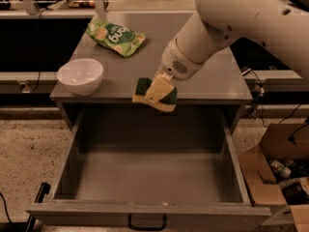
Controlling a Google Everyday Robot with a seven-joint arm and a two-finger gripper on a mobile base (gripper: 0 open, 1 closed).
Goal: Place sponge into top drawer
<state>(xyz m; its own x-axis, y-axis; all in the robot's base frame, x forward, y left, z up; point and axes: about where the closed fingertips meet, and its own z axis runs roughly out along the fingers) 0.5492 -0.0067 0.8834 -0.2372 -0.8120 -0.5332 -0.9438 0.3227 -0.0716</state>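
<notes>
Tool (pixel 155 92) was clamped on the sponge (pixel 166 100), holding it above the rear of the open top drawer (pixel 154 178). Judgement: it was held over that rear so release would drop it inside.

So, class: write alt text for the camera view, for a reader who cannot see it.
The robot's gripper holds the sponge at the front edge of the cabinet top, above the open top drawer. A white bowl and a green snack bag sit on that top.
</notes>
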